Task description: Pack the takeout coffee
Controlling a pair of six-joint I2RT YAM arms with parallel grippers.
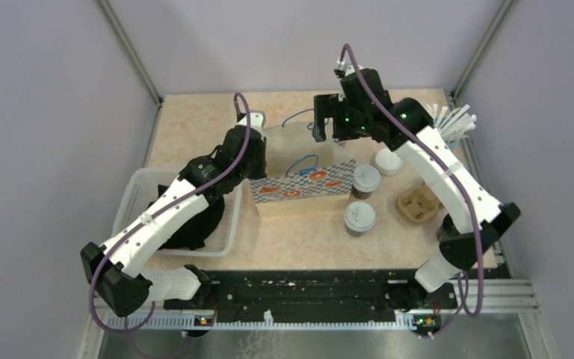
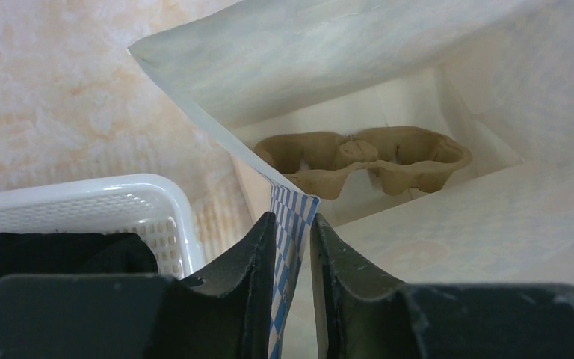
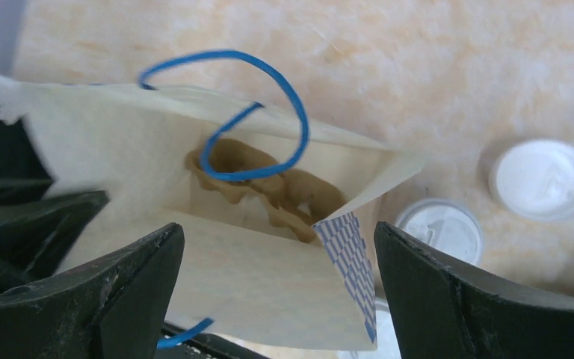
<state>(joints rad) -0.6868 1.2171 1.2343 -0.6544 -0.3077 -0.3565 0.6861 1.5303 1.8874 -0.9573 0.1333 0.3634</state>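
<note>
Left tool (image 2: 293,224) barely parted astride the white blue-checked paper bag (image 2: 344,60); right tool (image 3: 276,232) gapes wide, empty. The two pale-lidded dark-grey takeout cups (image 1: 359,217) look light and crushable; best gripped gently by the sidewalls.

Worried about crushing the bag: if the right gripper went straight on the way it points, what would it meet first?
Most likely the paper bag: the open right gripper hangs over its mouth, with the cardboard cup carrier deeper inside. Depth is unclear, so wall or carrier could come first.

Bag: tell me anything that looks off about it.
One blue handle curls across the bag's open mouth, over the carrier inside, where the cups would go in. Nothing looks spilled or torn.
</note>
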